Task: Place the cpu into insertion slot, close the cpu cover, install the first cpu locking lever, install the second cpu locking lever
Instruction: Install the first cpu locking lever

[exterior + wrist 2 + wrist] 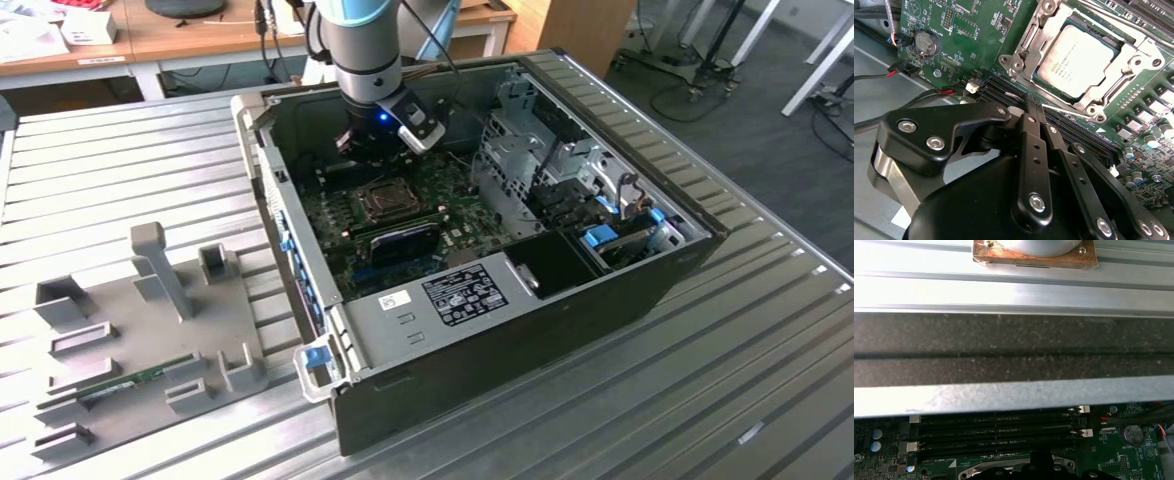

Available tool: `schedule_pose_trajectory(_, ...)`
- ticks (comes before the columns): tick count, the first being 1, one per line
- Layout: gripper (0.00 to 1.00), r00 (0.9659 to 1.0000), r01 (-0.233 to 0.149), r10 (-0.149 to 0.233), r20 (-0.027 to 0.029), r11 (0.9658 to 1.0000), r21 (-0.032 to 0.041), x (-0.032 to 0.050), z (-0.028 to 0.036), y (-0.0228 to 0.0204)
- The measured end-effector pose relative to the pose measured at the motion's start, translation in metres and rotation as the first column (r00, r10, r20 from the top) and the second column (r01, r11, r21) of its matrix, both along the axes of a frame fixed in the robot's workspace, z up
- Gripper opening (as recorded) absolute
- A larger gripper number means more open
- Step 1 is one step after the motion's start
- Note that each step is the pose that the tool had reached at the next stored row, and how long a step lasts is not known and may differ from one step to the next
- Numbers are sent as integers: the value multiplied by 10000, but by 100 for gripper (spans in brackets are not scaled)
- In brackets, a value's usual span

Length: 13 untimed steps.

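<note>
Gripper (1036,107): we saw its fingers pressed together — empty, over the memory slots (1079,137).
Risk: we judged a low sweep could snag the cpu cover (1029,40) over the seated cpu (1076,62).

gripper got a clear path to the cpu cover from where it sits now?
Probably yes. In the second wrist view the gripper sits just beside the socket, over the memory slots, and the cpu cover lies closed over the cpu with nothing between them.
</note>
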State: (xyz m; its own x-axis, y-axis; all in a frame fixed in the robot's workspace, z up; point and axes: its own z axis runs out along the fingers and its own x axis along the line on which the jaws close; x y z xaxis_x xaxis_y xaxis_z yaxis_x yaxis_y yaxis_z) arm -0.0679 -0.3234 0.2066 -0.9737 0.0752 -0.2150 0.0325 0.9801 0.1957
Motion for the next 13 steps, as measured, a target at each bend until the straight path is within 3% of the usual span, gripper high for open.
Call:
schedule_pose_trajectory(5, 10, 10000, 27, -27, 1, 10000, 0, 0, 0, 0)
schedule_pose_trajectory(13, 10, 9991, 424, -424, 8, 9991, 1, -5, 0, 5)
